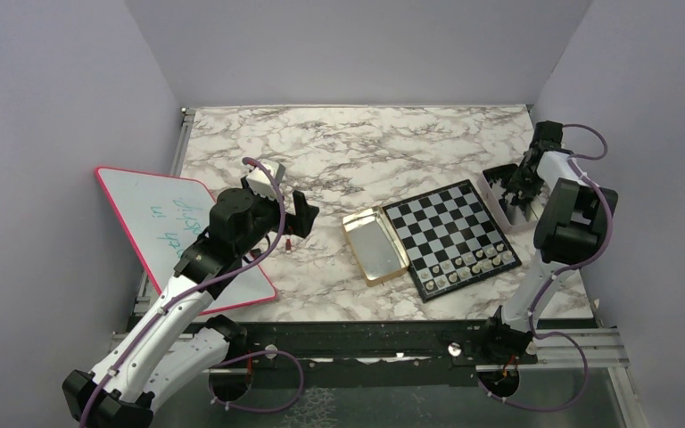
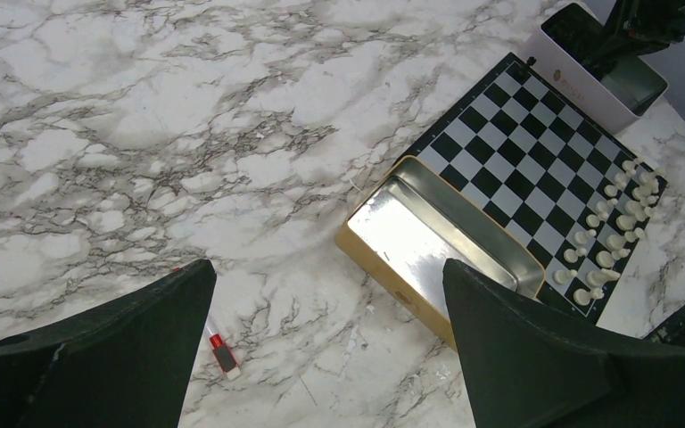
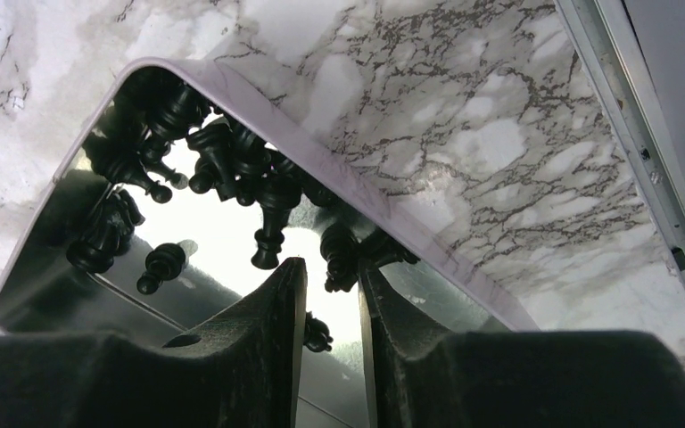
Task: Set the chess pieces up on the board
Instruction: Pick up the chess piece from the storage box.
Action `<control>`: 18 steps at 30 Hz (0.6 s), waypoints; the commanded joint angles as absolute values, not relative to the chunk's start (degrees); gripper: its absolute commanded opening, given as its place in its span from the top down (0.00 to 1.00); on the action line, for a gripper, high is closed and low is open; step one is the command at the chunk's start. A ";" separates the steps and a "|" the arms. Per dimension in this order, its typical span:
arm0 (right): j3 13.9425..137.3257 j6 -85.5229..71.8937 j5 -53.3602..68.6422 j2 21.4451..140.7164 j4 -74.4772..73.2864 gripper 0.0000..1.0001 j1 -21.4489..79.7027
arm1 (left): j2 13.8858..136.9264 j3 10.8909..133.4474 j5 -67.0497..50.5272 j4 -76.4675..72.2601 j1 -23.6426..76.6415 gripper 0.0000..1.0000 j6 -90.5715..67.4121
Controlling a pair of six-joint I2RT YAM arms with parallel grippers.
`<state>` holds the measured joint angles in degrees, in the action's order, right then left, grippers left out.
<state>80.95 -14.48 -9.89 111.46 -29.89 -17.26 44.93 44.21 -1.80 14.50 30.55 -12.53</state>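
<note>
The board [image 1: 450,234] lies right of centre, with pale chess pieces [image 1: 477,260] in rows along its near edge; both show in the left wrist view, the board [image 2: 535,152] and the pale pieces [image 2: 615,236]. Several black chess pieces [image 3: 232,160] lie loose in a white box [image 3: 339,169] at the board's right [image 1: 507,192]. My right gripper [image 3: 332,265] reaches down into this box, jaws a narrow gap apart, with one black piece [image 3: 317,334] in the gap touching only the left finger. My left gripper [image 2: 328,263] is wide open and empty above bare marble left of the board [image 1: 303,214].
An open gold tin [image 1: 375,245] lies against the board's left edge, also in the left wrist view [image 2: 437,236]. A small red object [image 2: 223,350] lies on the marble under my left gripper. A pink-rimmed whiteboard [image 1: 178,232] lies at the left edge.
</note>
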 commanded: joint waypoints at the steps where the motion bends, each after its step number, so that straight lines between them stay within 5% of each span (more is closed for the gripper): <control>1: 83.63 -13.54 -9.03 114.02 -30.04 0.68 -17.49 | 43.88 43.94 -0.46 14.15 31.03 0.01 -11.78; 18: 84.23 -12.44 -10.58 115.09 -29.97 0.73 -17.50 | 43.75 43.95 -0.65 14.15 31.22 0.01 -11.88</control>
